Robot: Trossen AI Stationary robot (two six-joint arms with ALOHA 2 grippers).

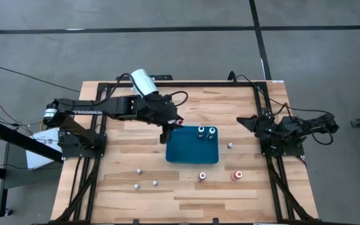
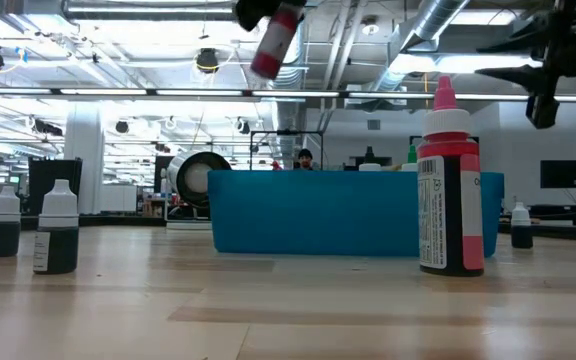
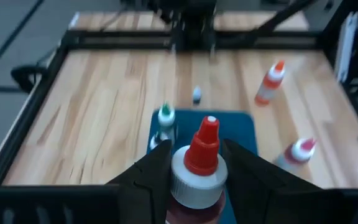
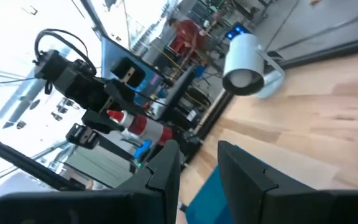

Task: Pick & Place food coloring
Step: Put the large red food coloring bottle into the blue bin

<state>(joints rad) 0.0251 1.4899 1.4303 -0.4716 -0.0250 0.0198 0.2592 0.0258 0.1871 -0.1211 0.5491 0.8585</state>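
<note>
My left gripper point(image 1: 171, 127) hangs over the far-left corner of the blue tray point(image 1: 192, 156), shut on a red food coloring bottle point(image 3: 196, 177) with a white collar and a red tip. In the low view this bottle point(image 2: 273, 40) shows high above the tray point(image 2: 313, 225). Two bottles point(image 1: 201, 132) point(image 1: 212, 132) stand in the tray's far part. Other small bottles stand on the table: two red ones point(image 1: 202, 176) point(image 1: 237, 175) near the tray, one point(image 1: 230, 145) to its right, three point(image 1: 139, 170) near-left. My right gripper point(image 1: 247, 120) waits open at the right edge. My left gripper pinches the red bottle by its body just under the white collar point(image 3: 194, 186), one finger point(image 3: 148, 177) on each side. The fingers reach in from the table's left, slanting down. The bottle is lifted clear above the tray and tilted, its red tip point(image 3: 207, 132) pointing away from the wrist.
A black metal frame point(image 1: 264, 106) runs around the wooden table top. A white cylinder point(image 1: 144, 81) lies on the table behind the left arm. In the low view one red bottle point(image 2: 450, 190) stands close to the camera and two dark ones point(image 2: 58, 230) at the left.
</note>
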